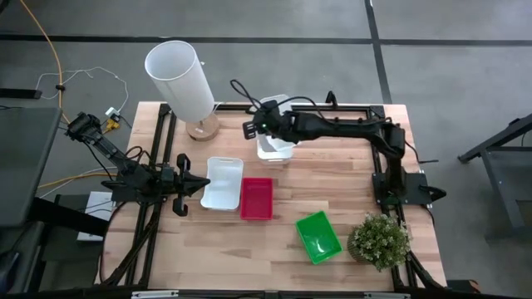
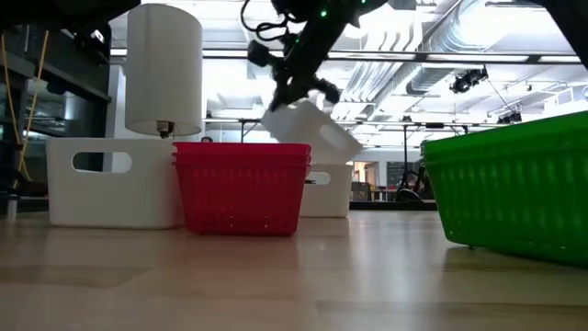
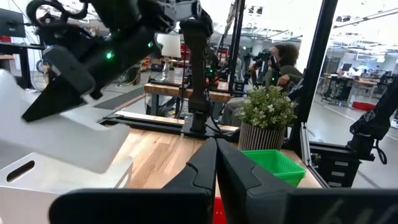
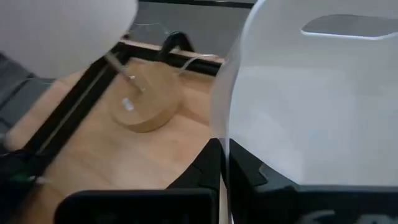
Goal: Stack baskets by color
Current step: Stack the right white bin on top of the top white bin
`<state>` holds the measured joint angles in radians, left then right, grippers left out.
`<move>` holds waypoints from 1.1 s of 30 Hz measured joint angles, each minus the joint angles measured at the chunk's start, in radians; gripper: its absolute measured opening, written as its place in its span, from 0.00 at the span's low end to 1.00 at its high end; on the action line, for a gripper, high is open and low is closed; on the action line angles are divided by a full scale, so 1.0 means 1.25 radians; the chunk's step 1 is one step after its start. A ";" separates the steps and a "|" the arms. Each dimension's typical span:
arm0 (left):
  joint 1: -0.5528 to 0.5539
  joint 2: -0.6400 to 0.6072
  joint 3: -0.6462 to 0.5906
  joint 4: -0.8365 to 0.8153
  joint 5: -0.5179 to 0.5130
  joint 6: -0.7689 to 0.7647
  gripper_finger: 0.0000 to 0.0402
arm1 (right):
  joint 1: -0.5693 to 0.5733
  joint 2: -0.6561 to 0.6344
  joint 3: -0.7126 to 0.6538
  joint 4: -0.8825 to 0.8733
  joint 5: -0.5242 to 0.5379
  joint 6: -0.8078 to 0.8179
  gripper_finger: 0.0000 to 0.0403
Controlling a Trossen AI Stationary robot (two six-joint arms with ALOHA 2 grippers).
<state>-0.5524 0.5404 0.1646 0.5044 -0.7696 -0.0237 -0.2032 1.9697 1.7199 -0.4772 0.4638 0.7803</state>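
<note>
My right gripper (image 2: 292, 92) is shut on a white basket (image 2: 308, 127), which hangs tilted above the far middle of the table. A second white basket (image 2: 329, 188) stands on the table below and behind it. A third white basket (image 1: 223, 183) stands at the table's middle left, with a nested stack of red baskets (image 1: 256, 199) against its right side. A green basket (image 1: 319, 237) stands near the front right. My left gripper (image 1: 193, 186) waits shut and level just left of the third white basket, holding nothing. My right gripper holds the white basket by one side wall at its rim (image 4: 233, 127). One finger is inside the basket and one outside. The fingers slant down from the table's right. The basket is lifted clear and hangs tilted below the fingers (image 2: 296, 85).
A tall white cylinder lamp (image 1: 181, 79) on a round wooden foot (image 1: 202, 129) stands at the far left, close to the held basket. A small potted plant (image 1: 380, 241) stands at the front right. Black frame rails (image 1: 349, 106) run along the table's edges.
</note>
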 joint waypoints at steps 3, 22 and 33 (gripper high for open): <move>0.000 0.000 0.000 -0.003 0.000 0.000 0.00 | -0.004 0.024 0.000 0.006 -0.011 0.002 0.00; 0.000 0.000 0.000 -0.005 0.000 0.007 0.00 | -0.026 0.031 0.000 -0.232 -0.003 0.061 0.00; 0.000 0.000 0.000 -0.005 0.000 0.007 0.00 | -0.048 0.043 0.000 -0.330 -0.060 0.075 0.00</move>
<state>-0.5522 0.5404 0.1646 0.4978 -0.7692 -0.0151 -0.2636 2.0232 1.7195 -0.8897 0.3888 0.8746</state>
